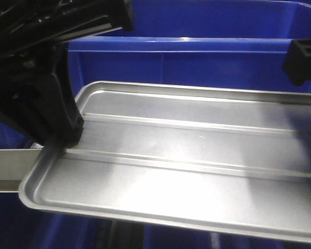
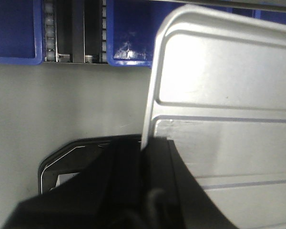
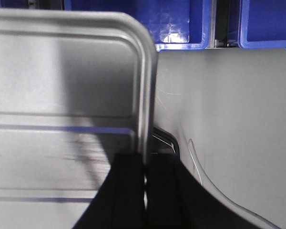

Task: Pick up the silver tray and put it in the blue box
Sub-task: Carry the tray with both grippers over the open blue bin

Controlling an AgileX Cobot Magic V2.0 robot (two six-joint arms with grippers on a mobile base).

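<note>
The silver tray [image 1: 186, 155] is held level in the air in front of the blue box [image 1: 197, 57], whose near rim and wall rise behind it. My left gripper [image 1: 67, 137] is shut on the tray's left rim; in the left wrist view the gripper [image 2: 145, 152] pinches the rim of the tray [image 2: 229, 95] between its black fingers. My right gripper [image 3: 144, 164] is shut on the right rim of the tray [image 3: 62, 95]. In the front view only a black part of the right arm [image 1: 303, 59] shows at the right edge.
A grey table surface [image 2: 76, 105] lies below the tray. Several blue bins [image 2: 14, 33] and a roller track [image 2: 74, 28] stand at its far edge. More blue bins [image 3: 181, 24] show in the right wrist view.
</note>
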